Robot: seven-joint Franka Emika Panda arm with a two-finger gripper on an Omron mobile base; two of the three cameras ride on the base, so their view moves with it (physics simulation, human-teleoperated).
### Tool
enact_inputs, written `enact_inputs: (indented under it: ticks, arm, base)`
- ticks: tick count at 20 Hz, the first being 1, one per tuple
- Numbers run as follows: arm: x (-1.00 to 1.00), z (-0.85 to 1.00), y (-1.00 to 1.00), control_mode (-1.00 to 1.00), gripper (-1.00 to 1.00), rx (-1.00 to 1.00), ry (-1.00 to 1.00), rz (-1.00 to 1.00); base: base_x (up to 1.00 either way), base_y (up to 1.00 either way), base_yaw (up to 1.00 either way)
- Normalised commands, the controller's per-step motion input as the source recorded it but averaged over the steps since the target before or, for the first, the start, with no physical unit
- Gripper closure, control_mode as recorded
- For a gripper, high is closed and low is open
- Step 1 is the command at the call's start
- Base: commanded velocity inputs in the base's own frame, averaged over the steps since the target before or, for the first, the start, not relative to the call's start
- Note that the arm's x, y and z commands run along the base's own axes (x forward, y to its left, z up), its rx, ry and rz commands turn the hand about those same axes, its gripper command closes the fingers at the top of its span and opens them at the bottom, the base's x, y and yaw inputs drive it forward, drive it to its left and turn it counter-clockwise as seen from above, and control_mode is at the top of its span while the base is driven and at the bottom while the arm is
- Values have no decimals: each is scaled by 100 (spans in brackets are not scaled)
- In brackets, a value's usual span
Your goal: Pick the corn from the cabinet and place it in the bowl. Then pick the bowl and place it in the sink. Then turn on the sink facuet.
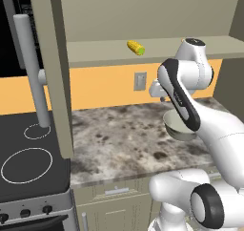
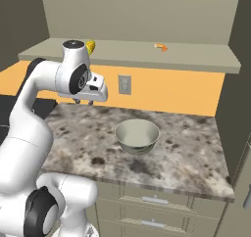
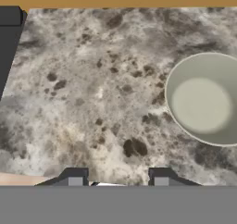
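Hand view: claw [image 3: 118, 177] empty above counter [image 3: 92, 79].

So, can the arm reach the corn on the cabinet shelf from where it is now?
Probably yes. The corn lies near the shelf's front edge, the door is open and nothing stands before it; the gripper hangs below, jaws empty.

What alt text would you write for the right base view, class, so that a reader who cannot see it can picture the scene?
A white robot arm rises at the left, its gripper hanging empty above a speckled stone counter where an empty pale bowl sits. On the open cabinet shelf above lie a yellow corn, partly behind the arm, and a small orange item further right.
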Motion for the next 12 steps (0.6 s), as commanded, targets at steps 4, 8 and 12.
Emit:
enact_inputs:
  ticks: [4, 8, 12]
  arm:
    - [-1, 2, 1, -100, -100, -3, -11, 0]
    - [-9, 74, 14, -100, -100, -3, -32, 0]
    - [17, 91, 29, -100, -100, -5, -31, -1]
  base:
    - [0, 0, 0]
    - [0, 0, 0]
    - [0, 0, 0]
